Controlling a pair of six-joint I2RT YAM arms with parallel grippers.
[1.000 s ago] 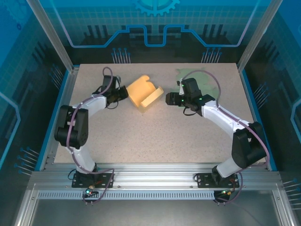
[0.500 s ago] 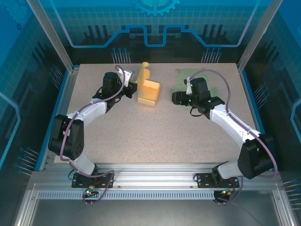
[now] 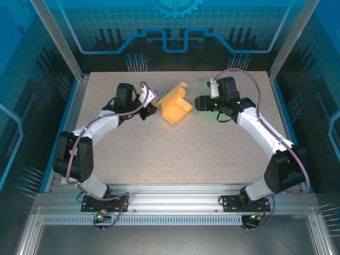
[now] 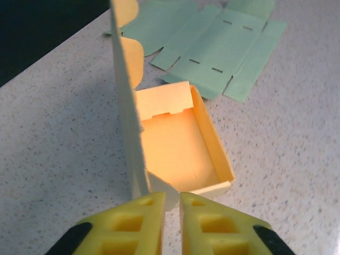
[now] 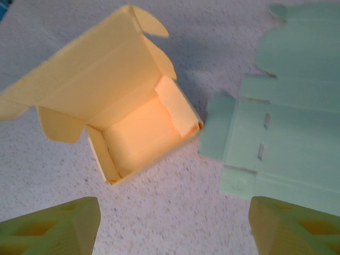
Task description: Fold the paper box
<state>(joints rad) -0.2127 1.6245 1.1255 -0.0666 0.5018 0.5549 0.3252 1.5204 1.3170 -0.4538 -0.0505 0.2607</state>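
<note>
While sitting toward far middle of counter (image 3: 186, 159): paper box (image 3: 176, 109), top open, lid flap upright. Left tool (image 4: 171, 199) parted a crack, released, at box's near corner flap. Right tool (image 5: 172, 208) spread wide, grasping nothing, above box and flat green sheet (image 5: 287, 143) just beside it.

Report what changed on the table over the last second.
The yellow box was swung upright, then settled slightly to the right with its opening facing up. The left gripper followed it rightward; its jaws now stand narrowly parted at the box's near corner. The right gripper backed slightly away and stayed open. The green sheet stayed put.
</note>
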